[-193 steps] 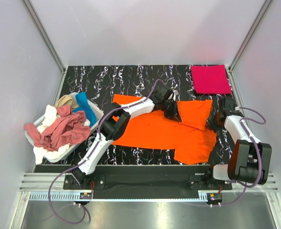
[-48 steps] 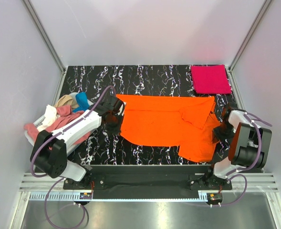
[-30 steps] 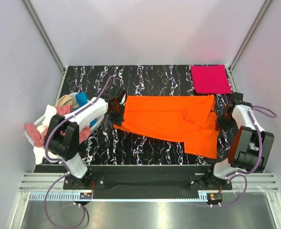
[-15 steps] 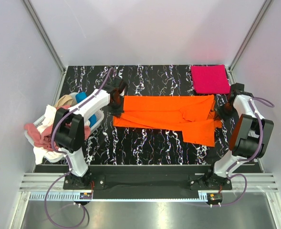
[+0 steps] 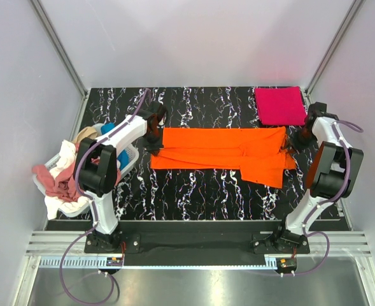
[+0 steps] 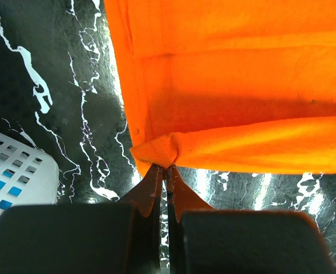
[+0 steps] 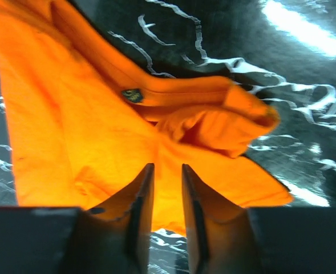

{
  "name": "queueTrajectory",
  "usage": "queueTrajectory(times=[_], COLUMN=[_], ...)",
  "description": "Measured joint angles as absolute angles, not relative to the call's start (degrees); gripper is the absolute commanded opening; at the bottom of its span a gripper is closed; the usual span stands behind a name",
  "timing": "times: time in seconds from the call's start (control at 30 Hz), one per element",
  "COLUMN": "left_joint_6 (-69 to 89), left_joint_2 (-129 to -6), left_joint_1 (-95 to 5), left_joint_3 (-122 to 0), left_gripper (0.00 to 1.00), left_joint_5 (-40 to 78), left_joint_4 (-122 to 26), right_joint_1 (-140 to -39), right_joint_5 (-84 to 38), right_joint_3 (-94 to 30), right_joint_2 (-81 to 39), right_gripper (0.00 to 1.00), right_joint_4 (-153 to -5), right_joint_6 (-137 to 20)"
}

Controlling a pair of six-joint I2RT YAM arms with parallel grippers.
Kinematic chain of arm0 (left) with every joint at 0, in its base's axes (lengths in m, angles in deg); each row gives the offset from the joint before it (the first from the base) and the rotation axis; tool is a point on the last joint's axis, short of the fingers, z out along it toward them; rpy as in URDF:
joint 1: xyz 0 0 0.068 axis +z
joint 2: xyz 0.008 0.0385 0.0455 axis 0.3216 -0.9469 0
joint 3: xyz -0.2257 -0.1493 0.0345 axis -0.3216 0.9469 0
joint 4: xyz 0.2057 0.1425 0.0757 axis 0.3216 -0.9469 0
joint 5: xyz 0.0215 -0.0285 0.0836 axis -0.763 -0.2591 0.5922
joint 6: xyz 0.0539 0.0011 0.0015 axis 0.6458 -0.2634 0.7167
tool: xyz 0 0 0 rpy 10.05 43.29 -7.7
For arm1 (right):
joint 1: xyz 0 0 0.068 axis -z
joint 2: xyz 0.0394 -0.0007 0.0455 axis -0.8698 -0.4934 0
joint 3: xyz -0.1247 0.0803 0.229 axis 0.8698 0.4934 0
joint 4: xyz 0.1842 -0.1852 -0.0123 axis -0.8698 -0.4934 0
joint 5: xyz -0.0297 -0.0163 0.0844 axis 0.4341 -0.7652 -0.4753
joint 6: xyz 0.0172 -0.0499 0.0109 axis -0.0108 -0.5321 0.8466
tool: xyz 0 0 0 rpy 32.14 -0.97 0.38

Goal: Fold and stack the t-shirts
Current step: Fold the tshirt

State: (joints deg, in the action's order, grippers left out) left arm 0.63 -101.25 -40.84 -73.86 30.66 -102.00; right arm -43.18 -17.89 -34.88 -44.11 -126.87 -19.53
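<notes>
The bright orange t-shirt (image 5: 225,148) lies on the black marbled table as a long band folded lengthwise, with a lower flap at its right end. My left gripper (image 5: 153,141) is at its left end, shut on the shirt's folded corner (image 6: 156,151) in the left wrist view (image 6: 165,166). My right gripper (image 5: 295,141) is at the right end. In the right wrist view (image 7: 166,166) its jaws stand a little apart over the orange cloth (image 7: 71,114), which shows smooth between them. The crimson-pink t-shirt (image 5: 279,105) lies folded at the back right.
The white basket (image 5: 130,155) stands at the left, its corner also in the left wrist view (image 6: 13,165). It holds dusty rose-red (image 5: 60,180), white (image 5: 65,153), tan (image 5: 85,135) and blue (image 5: 108,129) shirts. Bare table (image 5: 200,201) lies in front of the orange shirt.
Both grippers have carried the orange shirt's near edge toward the back, folding it over into a narrower band. The right gripper's jaws now stand apart.
</notes>
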Motion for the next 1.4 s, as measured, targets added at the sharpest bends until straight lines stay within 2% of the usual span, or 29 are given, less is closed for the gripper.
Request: queueTrajectory(times=[0.23, 0.4, 0.67, 0.9, 0.97, 1.1, 1.13, 1.23, 1.4], left_joint_6=[1.5, 2.0, 2.1, 2.1, 2.1, 2.1, 2.1, 2.1, 2.1], left_joint_2=[-101.2, -101.3, -101.4, -101.4, -101.4, -101.4, -101.4, -101.4, -101.4], left_joint_1=[-40.8, -40.8, -40.8, -40.8, -40.8, -40.8, -40.8, -40.8, -40.8], left_joint_3=[-73.9, -73.9, -73.9, -73.9, -73.9, -73.9, -73.9, -73.9, -73.9], left_gripper=[0.00, 0.00, 0.00, 0.00, 0.00, 0.00, 0.00, 0.00, 0.00], left_joint_5=[29.9, 28.9, 27.3, 26.9, 26.7, 26.7, 26.7, 26.7, 26.6], left_joint_4=[-102.5, -102.6, -102.5, -102.4, -102.3, -102.2, -102.2, -102.2, -102.2], right_joint_1=[-43.2, -44.4, -44.9, -44.9, -44.9, -45.0, -45.0, -45.0, -45.0], right_joint_5=[-15.0, -15.2, -15.2, -14.7, -14.6, -13.8, -13.5, -12.7, -12.1], right_joint_3=[-30.2, -18.4, -7.1, -4.3, -3.8, -3.2, -3.2, -3.1, -2.9], right_joint_2=[-37.5, -29.6, -27.1, -26.6, -26.7, -27.0, -27.0, -26.9, -24.9], right_gripper=[0.38, 0.40, 0.41, 0.41, 0.40, 0.28, 0.24, 0.00, 0.00], right_joint_4=[-128.6, -128.3, -126.9, -122.4, -120.9, -119.3, -119.2, -118.3, -117.9], right_joint_6=[-21.6, -20.0, -16.3, -15.1, -15.1, -15.0, -15.0, -15.4, -15.4])
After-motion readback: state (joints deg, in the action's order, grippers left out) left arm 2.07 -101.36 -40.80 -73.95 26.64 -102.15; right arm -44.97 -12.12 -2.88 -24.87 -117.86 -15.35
